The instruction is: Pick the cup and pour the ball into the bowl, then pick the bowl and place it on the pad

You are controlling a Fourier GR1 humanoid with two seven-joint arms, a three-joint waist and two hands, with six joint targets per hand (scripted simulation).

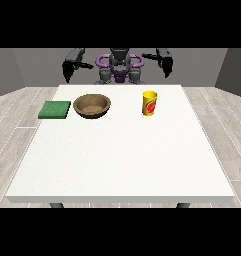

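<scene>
A yellow cup (150, 103) with a red mark stands upright on the white table (122, 160), right of centre near the far edge. The ball is not visible. A brown wooden bowl (92, 106) sits left of the cup. A flat green pad (55, 109) lies at the table's left edge, beside the bowl. The hand at the view's left (68, 71) hangs raised behind the table's far left corner, well above and behind the pad. The hand at the view's right (166, 67) hangs raised behind the cup. Neither hand touches or holds anything.
The robot's torso (120, 67) stands behind the table's far edge. A wooden floor (17, 115) surrounds the table. The wide front half of the tabletop lies towards the camera, with the three objects in a row near the back.
</scene>
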